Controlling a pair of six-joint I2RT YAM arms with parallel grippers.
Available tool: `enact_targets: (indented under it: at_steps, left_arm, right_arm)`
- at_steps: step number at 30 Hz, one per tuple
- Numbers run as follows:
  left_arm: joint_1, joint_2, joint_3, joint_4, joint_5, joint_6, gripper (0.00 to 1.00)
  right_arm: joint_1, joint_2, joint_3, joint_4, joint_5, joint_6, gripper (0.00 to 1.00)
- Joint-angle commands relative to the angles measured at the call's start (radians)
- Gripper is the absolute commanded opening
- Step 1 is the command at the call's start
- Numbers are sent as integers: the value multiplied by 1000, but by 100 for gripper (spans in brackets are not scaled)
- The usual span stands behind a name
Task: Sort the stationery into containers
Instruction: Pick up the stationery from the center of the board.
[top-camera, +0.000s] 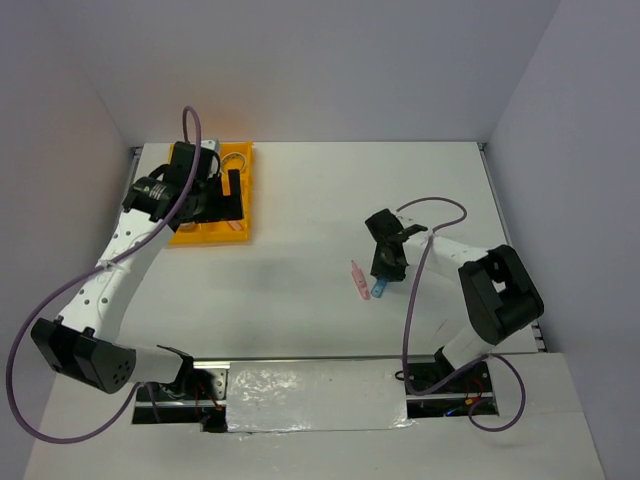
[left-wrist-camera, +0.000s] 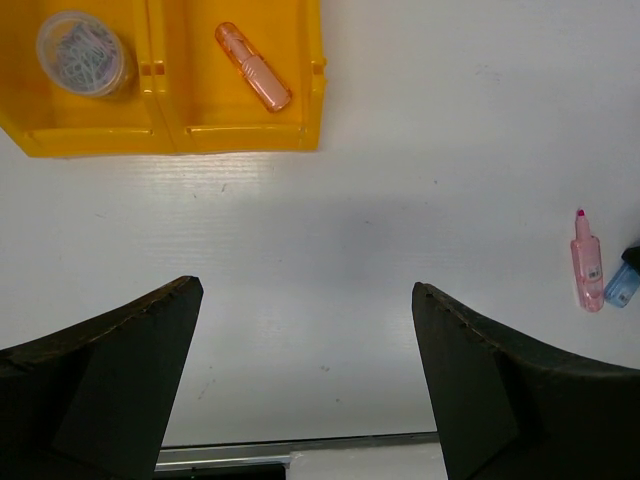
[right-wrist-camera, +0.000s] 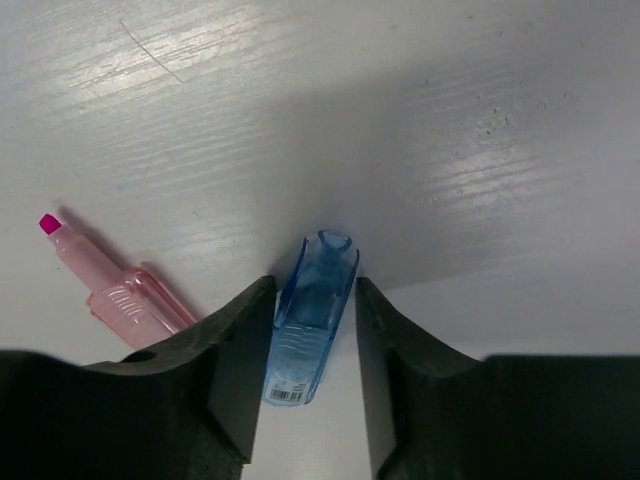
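The left arm (top-camera: 120, 262) stretches far forward, and the left gripper (left-wrist-camera: 305, 290) points down with jaws wide apart. The right arm (top-camera: 497, 292) is folded low; the right gripper (right-wrist-camera: 312, 290) touches the blue piece (right-wrist-camera: 310, 335) on both sides.

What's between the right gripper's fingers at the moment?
The blue piece, lying on the table, both fingers apparently touching its sides. The right wrist view shows it clearly.

Bright, even overhead light; sheen streaks on table (right-wrist-camera: 200, 60); soft shadow ahead of right tool (right-wrist-camera: 312, 290).
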Motion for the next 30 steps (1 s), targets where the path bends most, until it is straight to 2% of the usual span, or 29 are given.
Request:
enact_targets:
  at_steps: [1, 2, 4, 6, 8, 10, 14, 17, 19, 23, 27, 28, 30]
  left_arm:
    - [-1, 17, 16, 18, 26, 30, 99]
    - [-1, 20, 18, 21, 43, 30, 99]
    - [-1, 28, 24, 24, 59, 27, 99]
    - [-1, 31, 30, 30, 85, 29, 99]
    - [-1, 31, 30, 42, 109, 26, 99]
    - [-1, 31, 33, 52, 135, 21, 99]
    - [-1, 28, 52, 73, 210, 14, 99]
    - [-17, 22, 58, 131, 339, 15, 99]
    - [-82, 22, 59, 188, 385, 14, 99]
    - [-279, 54, 95, 274, 393, -20, 99]
    - [-355, 53, 55, 467, 462, -123, 98]
    - [-364, 45, 38, 566, 461, -168, 97]
    - [-409, 27, -5, 652, 438, -201, 96]
  right_arm:
    - [18, 9, -64, 44, -15, 49, 42]
    - [19, 3, -73, 50, -9, 63, 33]
    - [19, -20, -75, 47, 3, 72, 23]
    - [19, -39, -65, 32, 14, 72, 18]
    - [16, -68, -56, 20, 24, 66, 5]
    - [18, -100, -44, 4, 43, 59, 0]
    - [19, -174, 13, -57, 90, 49, 0]
    - [16, -263, 51, -100, 101, 28, 0]
    - [18, -321, 109, -124, 83, 14, 0]
    - [44, -385, 293, -230, 52, 39, 0]
    - [110, -464, 425, -281, 98, 106, 0]
    - [122, -476, 444, -283, 106, 130, 0]
    - [162, -507, 484, -264, 112, 143, 0]
